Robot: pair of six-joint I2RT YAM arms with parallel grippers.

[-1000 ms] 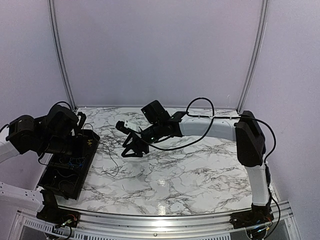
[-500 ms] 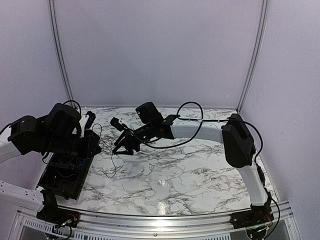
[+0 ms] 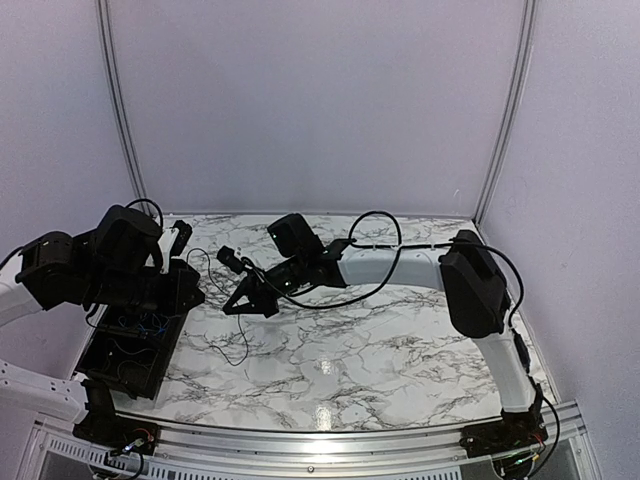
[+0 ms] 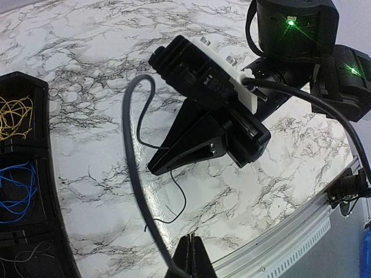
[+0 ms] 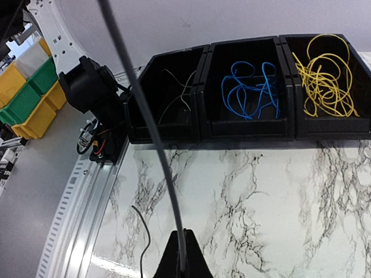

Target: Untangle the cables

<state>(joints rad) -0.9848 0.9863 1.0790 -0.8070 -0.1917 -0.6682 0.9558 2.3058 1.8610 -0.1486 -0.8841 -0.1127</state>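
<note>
Nearest me, the black three-compartment plastic tray (image 5: 243, 130) holds the bright blue cables (image 5: 252, 90) and the yellow cables (image 5: 322, 75) in separate compartments, with a few thin dark ones (image 5: 174, 95) in the third. Past it, a thin black cable (image 4: 130, 162) drops its loose end onto the white marbled tabletop (image 4: 87, 58). My right gripper (image 4: 153, 168) is pinched together on that strand. Farther back, the left gripper (image 4: 191, 258) is closed on what looks like the same one. I judge the sorting nearly done. Next I'd release the left grip, then draw this strand away from the tray with the right.
</note>
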